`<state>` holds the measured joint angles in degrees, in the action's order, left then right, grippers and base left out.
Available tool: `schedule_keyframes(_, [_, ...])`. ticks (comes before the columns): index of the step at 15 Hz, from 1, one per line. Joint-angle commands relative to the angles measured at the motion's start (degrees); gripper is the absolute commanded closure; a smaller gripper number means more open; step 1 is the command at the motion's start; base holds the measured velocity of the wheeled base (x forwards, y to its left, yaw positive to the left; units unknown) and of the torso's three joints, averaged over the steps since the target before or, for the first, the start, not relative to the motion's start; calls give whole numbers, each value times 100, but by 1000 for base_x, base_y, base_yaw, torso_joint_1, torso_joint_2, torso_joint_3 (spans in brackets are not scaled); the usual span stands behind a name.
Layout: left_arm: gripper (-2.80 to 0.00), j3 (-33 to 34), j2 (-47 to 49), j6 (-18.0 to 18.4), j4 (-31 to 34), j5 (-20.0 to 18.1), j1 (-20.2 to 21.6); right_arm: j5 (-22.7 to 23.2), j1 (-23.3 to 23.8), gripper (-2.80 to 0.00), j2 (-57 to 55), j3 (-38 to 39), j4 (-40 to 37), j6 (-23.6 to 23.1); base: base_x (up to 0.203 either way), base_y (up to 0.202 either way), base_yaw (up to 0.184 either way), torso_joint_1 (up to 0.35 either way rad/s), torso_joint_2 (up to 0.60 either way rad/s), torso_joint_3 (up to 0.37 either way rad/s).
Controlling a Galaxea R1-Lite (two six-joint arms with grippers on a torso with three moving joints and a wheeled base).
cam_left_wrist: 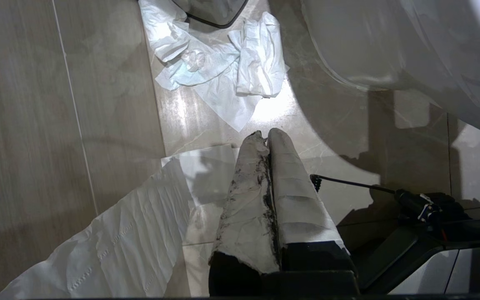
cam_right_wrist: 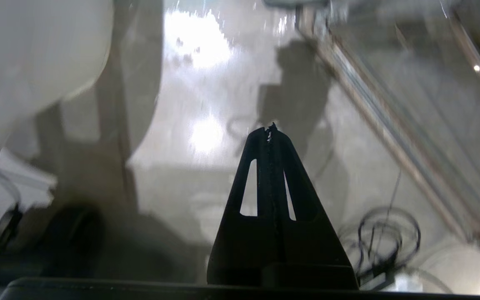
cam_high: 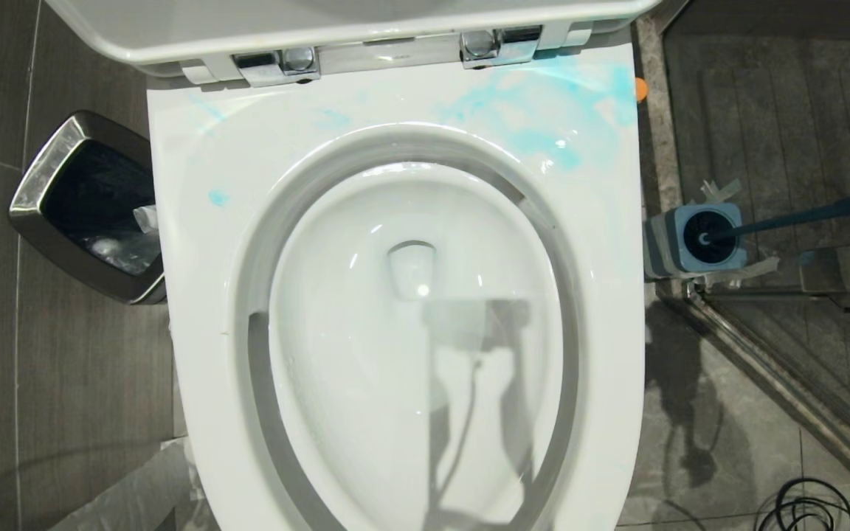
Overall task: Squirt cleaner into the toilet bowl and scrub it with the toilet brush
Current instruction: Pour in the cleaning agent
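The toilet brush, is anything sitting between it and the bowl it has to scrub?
Nothing visible. The toilet brush stands in its base on the floor just right of the toilet bowl, whose lid is up and opening bare. The right end effector is shut, low over the floor, holding nothing.

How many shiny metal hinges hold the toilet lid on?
2. One hinge is left of centre at the back of the seat, the other hinge right of centre. None seems hidden.
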<state>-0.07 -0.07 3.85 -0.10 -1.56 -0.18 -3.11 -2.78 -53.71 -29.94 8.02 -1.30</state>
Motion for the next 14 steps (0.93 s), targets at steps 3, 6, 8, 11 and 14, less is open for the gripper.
schedule_keyframes(3, [0,-1,7,2,1,-2,1,-914,-1084,0,-2236,-388,1370,23,0,0,0,0,0,0])
schedule_keyframes(6, [0,-1,7,2,1,-2,1,-1316,-1271,0,-3066,-453,2382,-20,0,0,0,0,0,0])
schedule_keyframes(8, [0,-1,7,2,1,-5,1,-1693,-1342,0,-3692,-487,3146,-33,0,0,0,0,0,0])
schedule_keyframes(11, [0,-1,7,2,1,-2,1,-1986,-1362,0,-4531,-529,4568,-213,0,0,0,0,0,0])
schedule_keyframes(14, [0,-1,7,2,1,-2,1,-2035,-1349,0,-5451,-870,6233,-494,0,0,0,0,0,0])
